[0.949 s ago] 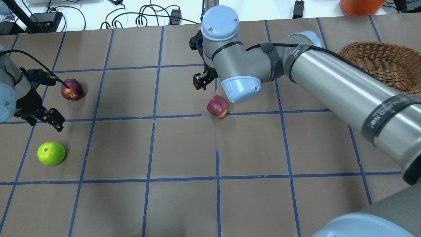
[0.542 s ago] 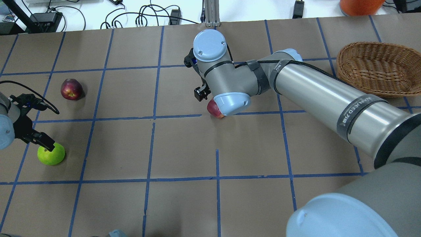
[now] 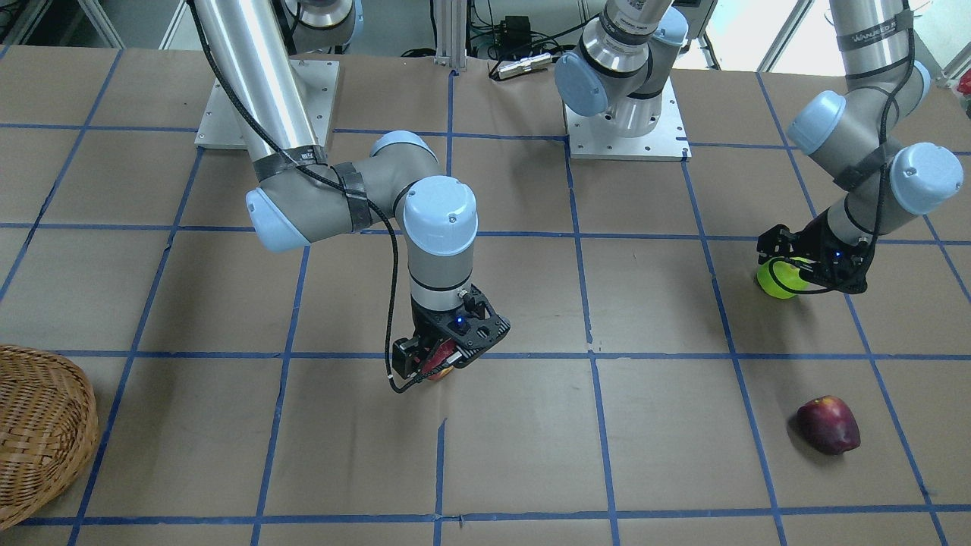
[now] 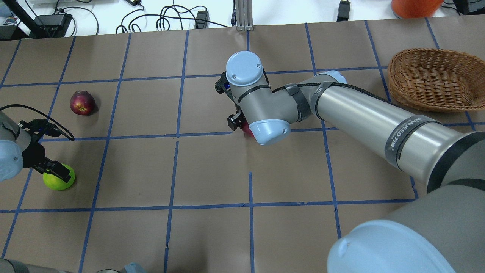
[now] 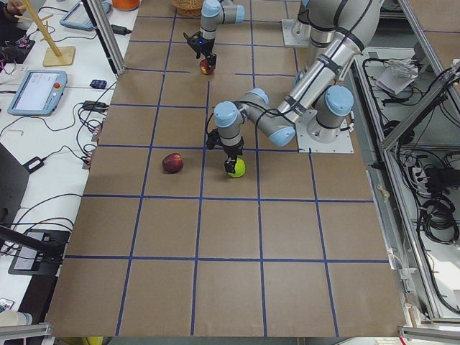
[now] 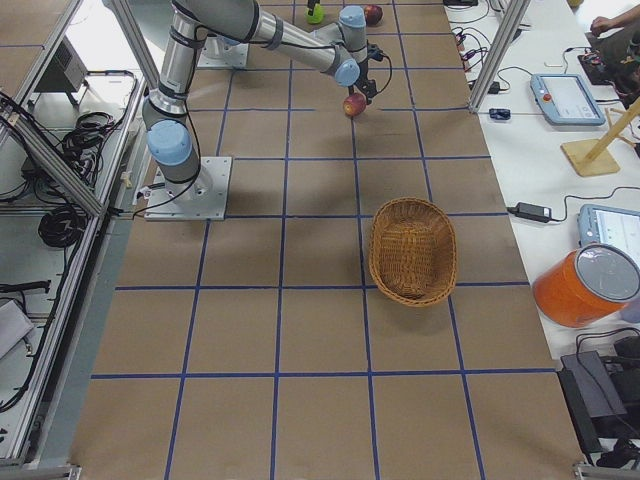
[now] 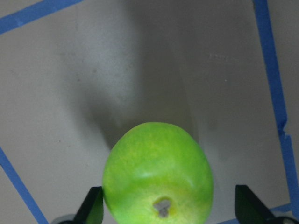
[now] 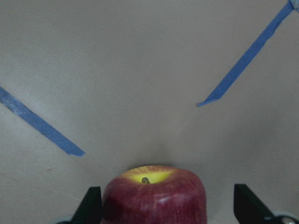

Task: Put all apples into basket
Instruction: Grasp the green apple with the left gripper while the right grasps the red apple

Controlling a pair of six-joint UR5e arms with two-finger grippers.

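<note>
At the robot's far right, the round light-brown wicker basket [image 4: 428, 103] holds no apples yet. The right gripper [image 8: 168, 205] straddles the red, yellow-patched apple [image 8: 154, 196] and the left gripper [image 7: 170, 210] straddles the lime-green apple [image 7: 156, 172] (both spread wide, neither clamped). The dark maroon apple [image 4: 82, 102] lies untouched.

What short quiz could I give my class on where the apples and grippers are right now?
1. True or false: the basket already holds an apple.
2. Which colour apple sits between the open fingers of the left gripper? A red, B green, C maroon.
3. Count: how many apples have no gripper around them?
Key: 1 false; it is empty. 2 B, the green apple. 3 one, the maroon apple; the right gripper straddles the red apple.
</note>
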